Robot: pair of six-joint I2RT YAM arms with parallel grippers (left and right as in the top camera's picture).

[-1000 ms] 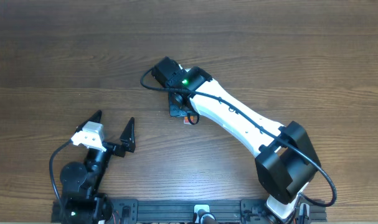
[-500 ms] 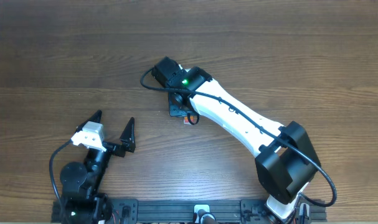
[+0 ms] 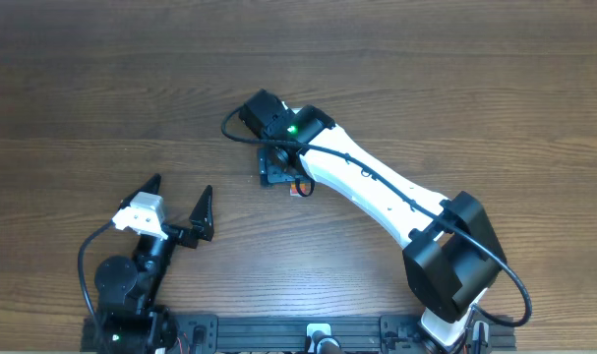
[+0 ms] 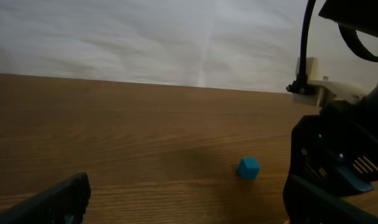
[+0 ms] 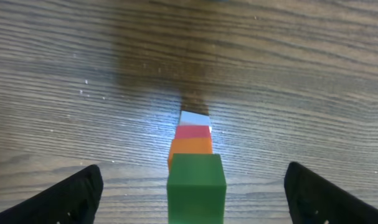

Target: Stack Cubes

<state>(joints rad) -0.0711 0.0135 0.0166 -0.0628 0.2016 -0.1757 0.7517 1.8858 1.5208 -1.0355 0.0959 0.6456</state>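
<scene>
Lab-like setup: wooden table (image 3: 82, 79), plain white wall (image 4: 145, 37).

Wood-grain surface (image 3: 455, 88) showing a soft sheen where the light hits, the stack (image 5: 195, 163) all smooth, matt cubes that look like plastic, the blue cube (image 4: 248, 168) just as matt, the right arm (image 3: 377, 192) shelled in glossy white plastic, and the left hand (image 3: 180, 187) in dull black plastic.

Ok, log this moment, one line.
right gripper open over green cube | orange cube, red cube beneath it | left gripper open by its base | blue cube alone on table
</scene>
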